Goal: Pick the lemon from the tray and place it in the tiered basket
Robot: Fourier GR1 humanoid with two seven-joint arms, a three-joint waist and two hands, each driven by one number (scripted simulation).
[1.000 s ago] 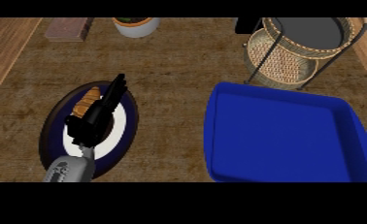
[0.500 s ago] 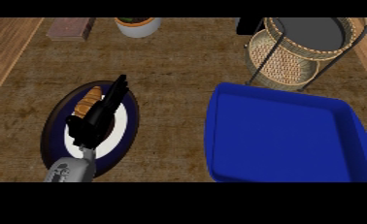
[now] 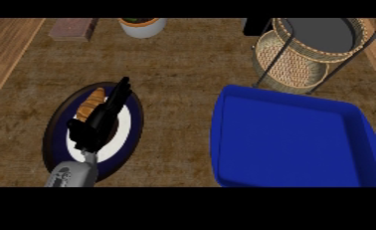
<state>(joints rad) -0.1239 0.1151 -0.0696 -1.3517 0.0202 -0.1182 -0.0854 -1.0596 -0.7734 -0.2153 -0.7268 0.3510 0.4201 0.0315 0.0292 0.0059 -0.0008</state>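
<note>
Blue tray (image 3: 290, 139), tiered basket (image 3: 308, 52) — left hand (image 3: 99, 119) over plate (image 3: 55, 137)

Worktop (image 3: 183, 74) of mottled brown, wood-like finish, filling most of the view; strip of lighter wood grain (image 3: 13, 45) along the left edge, running diagonally toward the upper corner; small reddish-brown block (image 3: 73, 28) at the far left of the top edge; white pot (image 3: 142, 26) with brown contents just beside it, to its right; dark object (image 3: 255, 26) at the far edge, partly hidden; lighting even and diffuse, with soft shadows beneath standing items.
</note>
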